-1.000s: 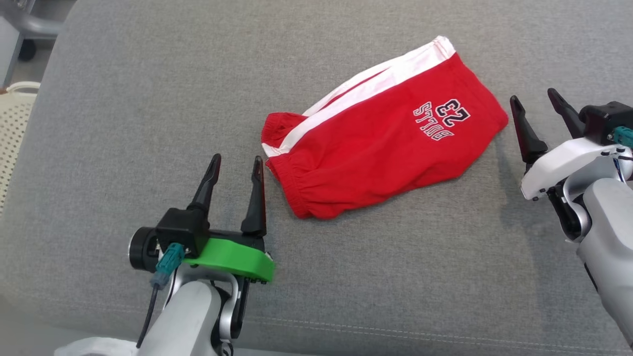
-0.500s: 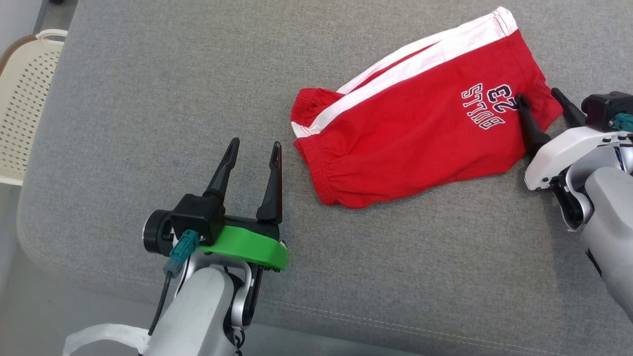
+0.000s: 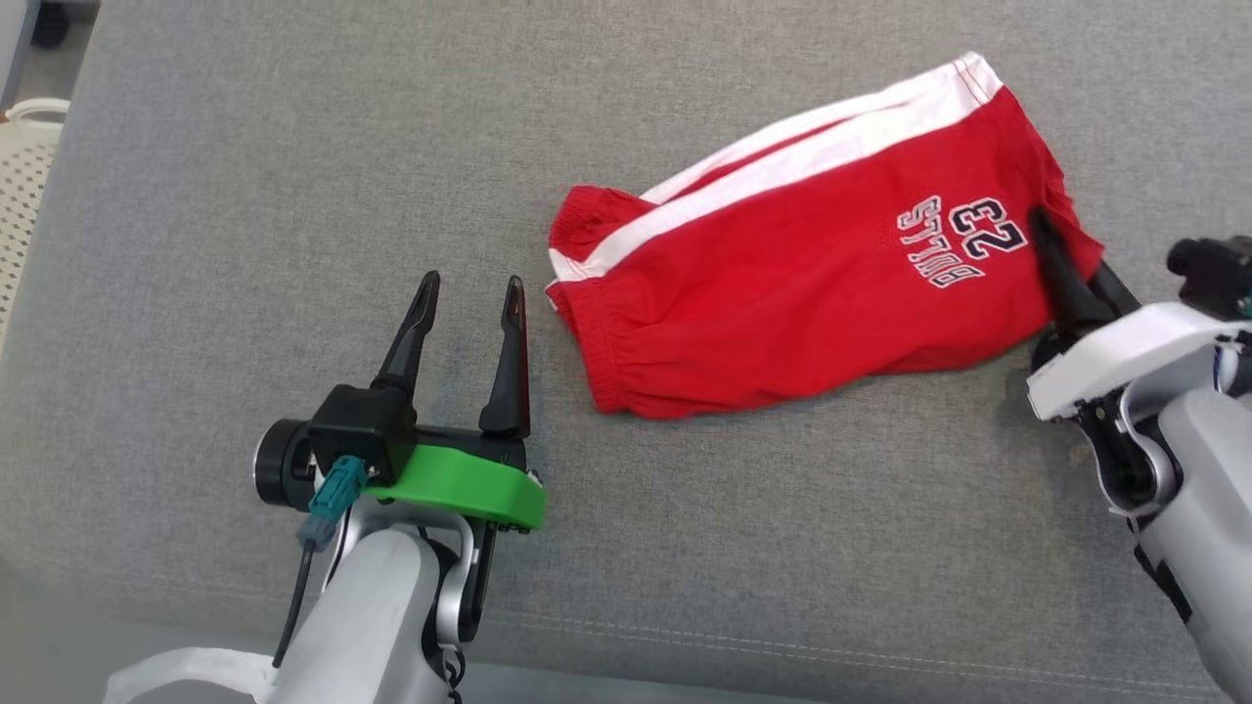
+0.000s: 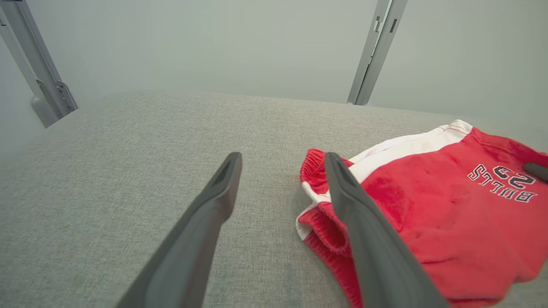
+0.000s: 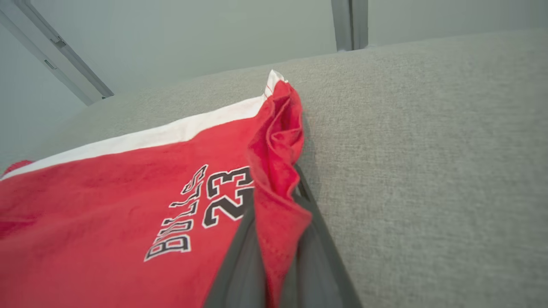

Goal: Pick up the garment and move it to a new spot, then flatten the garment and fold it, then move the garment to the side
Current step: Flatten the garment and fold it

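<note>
The garment (image 3: 802, 284), a pair of red shorts, is spread on the grey upholstered surface (image 3: 245, 196) in the upper right of the head view, slanted from lower left to upper right. A white stripe (image 3: 782, 161) is seen along its upper edge, and the lettering "BULLS 23" (image 3: 963, 240) is printed near its right end, upside down in that view. The gathered waistband (image 3: 611, 367) is turned toward the lower left. The right gripper (image 3: 1061, 249) is located near the right edge of the frame, at the garment's right-hand hem. Its two dark fingers are pressed together on a bunched fold of red cloth, which is seen pinched between them in the right wrist view. The rest of the garment is supported by the surface. The left gripper (image 3: 470, 284) is positioned left of centre in the lower half of the head view, just beside the waistband end but apart from it. Its fingers are spread wide and nothing is held between them. A pale perforated basket (image 3: 20, 196) is visible at the left edge.
</note>
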Robot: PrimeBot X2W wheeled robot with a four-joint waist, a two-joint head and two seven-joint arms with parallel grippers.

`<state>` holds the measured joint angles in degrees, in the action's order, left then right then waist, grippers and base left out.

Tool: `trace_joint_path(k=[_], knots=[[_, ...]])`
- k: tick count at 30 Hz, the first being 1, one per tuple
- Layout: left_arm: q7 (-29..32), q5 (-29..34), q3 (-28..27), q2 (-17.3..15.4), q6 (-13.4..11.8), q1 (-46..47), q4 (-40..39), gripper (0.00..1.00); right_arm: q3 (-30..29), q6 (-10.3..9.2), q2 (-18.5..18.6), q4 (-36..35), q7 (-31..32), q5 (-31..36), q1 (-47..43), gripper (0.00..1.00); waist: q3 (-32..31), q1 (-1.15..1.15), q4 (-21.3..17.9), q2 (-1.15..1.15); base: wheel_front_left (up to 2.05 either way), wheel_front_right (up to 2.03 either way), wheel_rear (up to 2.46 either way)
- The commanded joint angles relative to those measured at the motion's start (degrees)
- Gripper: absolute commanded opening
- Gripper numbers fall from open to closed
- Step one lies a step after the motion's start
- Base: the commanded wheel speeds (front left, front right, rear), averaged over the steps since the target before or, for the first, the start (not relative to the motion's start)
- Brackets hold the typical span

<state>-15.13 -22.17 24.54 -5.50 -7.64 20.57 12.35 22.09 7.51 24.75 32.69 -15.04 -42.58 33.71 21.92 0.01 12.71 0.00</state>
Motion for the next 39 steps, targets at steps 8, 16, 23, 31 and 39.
trace_joint_path(k=[8, 16, 23, 31, 39], knots=[[0.0, 0.3, -0.7, -1.0, 0.3, -1.5, 0.8, 1.00, -13.7, -0.04, -4.8, -11.7, -0.1, 3.0, -17.3, 0.00, -3.4, -0.01, -3.5, 0.00, 0.00, 0.00, 0.00], [0.3, -0.5, -0.6, -1.8, 0.1, -3.3, 1.2, 1.00, -20.2, -0.03, -9.4, -11.9, -0.1, 4.4, -24.8, 0.00, -6.3, -0.01, -5.2, 0.00, 0.00, 0.00, 0.00], [0.9, -0.6, -0.4, -2.7, -0.1, -3.9, 0.4, 1.00, -18.5, -0.03, -9.4, -14.5, -0.1, 9.5, -21.6, 0.00, -7.5, -0.01, -5.2, 0.00, 0.00, 0.00, 0.00], [1.2, -1.0, 0.0, -2.5, -0.3, -4.0, -0.2, 1.00, -5.7, -0.03, -10.0, -19.2, 1.5, 15.3, -16.0, 0.00, -7.7, -0.01, -4.3, 0.00, 0.00, 0.00, 0.00], [1.2, -1.4, 0.8, -1.8, 0.0, -3.3, -0.1, 1.00, 9.5, -0.03, -12.2, -17.9, 4.2, 13.8, -10.4, 0.00, -7.2, -0.01, -2.1, 0.00, 0.00, 0.00, 0.00]])
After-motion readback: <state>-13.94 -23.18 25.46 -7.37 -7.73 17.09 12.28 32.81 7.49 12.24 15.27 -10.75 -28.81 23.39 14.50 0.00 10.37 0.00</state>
